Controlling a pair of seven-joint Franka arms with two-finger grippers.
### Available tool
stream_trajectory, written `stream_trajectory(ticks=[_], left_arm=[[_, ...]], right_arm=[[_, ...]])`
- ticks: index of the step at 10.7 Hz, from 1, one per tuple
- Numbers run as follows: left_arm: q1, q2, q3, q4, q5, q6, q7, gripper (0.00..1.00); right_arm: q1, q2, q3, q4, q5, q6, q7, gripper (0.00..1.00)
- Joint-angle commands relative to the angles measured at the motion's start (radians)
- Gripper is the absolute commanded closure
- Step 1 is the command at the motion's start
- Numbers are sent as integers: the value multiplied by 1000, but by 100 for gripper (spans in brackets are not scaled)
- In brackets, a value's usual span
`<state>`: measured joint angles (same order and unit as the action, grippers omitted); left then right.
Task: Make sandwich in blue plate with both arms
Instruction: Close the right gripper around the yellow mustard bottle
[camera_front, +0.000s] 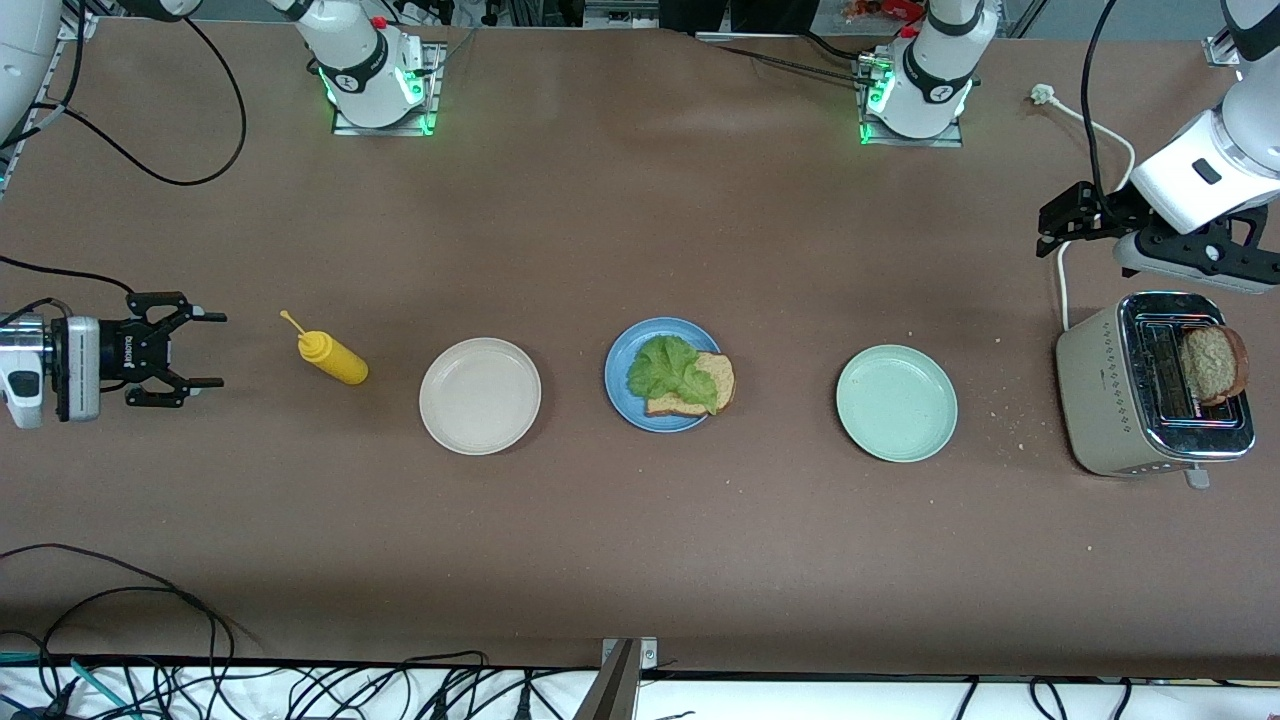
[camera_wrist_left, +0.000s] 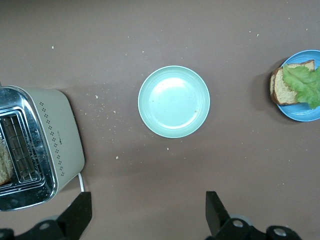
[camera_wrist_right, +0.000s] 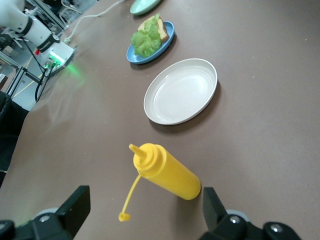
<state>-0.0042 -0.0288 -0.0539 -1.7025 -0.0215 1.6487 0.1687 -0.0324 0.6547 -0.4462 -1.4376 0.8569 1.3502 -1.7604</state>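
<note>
On the blue plate (camera_front: 620, 385), mid-table, my bread slice (camera_front: 700, 385) lies flat, lettuce (camera_front: 668, 370) spread toward the right arm's end. My left gripper (camera_front: 1058, 222) hangs near the toaster (camera_front: 1100, 410), my right gripper (camera_front: 205, 350) tilted halfway down beside the mustard bottle (camera_front: 332, 358); both jaws apart

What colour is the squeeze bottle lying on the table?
Yellow; the squeeze bottle shows best in the right wrist view.

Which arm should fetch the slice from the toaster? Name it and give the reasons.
Left. The left gripper hangs open close by the toaster that holds the bread slice; the right gripper waits open beside the mustard bottle.
</note>
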Motion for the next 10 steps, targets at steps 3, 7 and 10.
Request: stream_trajectory(ticks=[3, 7, 10], left_arm=[[1, 9, -3, 12, -6, -6, 5, 0], [7, 9, 2, 27, -15, -7, 12, 0], [42, 9, 6, 33, -32, -6, 11, 0]], right_arm=[[-93, 126, -28, 6, 217, -135, -377, 0], [-148, 198, -22, 13, 264, -186, -540, 0], [-155, 270, -14, 11, 321, -226, -632, 0]])
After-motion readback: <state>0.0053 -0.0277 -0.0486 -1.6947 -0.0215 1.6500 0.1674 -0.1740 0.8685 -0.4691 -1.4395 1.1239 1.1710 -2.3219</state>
